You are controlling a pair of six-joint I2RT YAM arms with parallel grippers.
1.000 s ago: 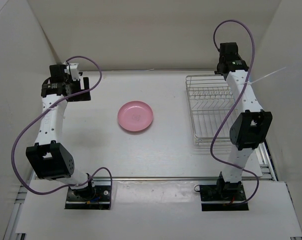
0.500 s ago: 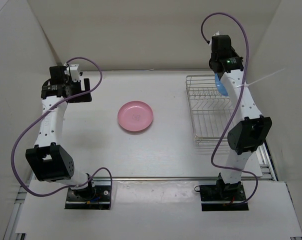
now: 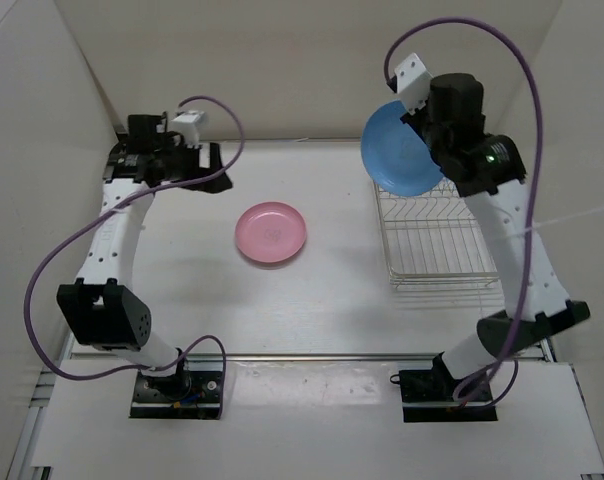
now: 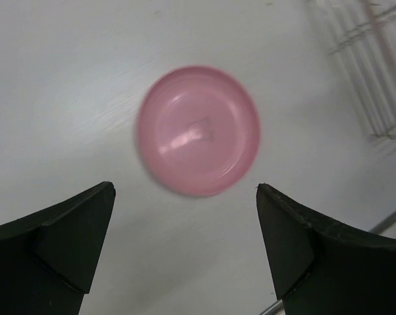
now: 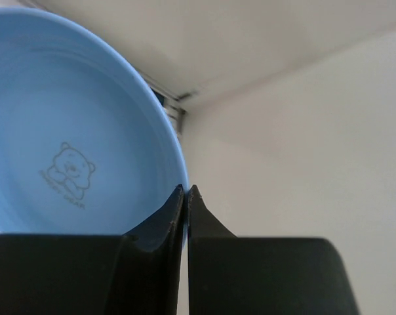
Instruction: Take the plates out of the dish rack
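The pink plate (image 3: 271,232) lies flat on the table's middle; it also shows in the left wrist view (image 4: 198,129). The silver wire dish rack (image 3: 434,240) stands at the right with no plate in its slots. My right gripper (image 3: 425,135) is shut on the rim of the light blue plate (image 3: 400,148) and holds it up on edge above the rack's far left corner; the plate fills the left of the right wrist view (image 5: 73,125), pinched at its rim (image 5: 186,190). My left gripper (image 4: 185,190) is open and empty, above the table near the pink plate.
White walls close in the table at the back and both sides. The rack's edge shows at the top right of the left wrist view (image 4: 375,72). Purple cables loop over both arms.
My right gripper has lifted the blue plate out of the rack and swung it up and to the left. My left arm has turned right, toward the pink plate.
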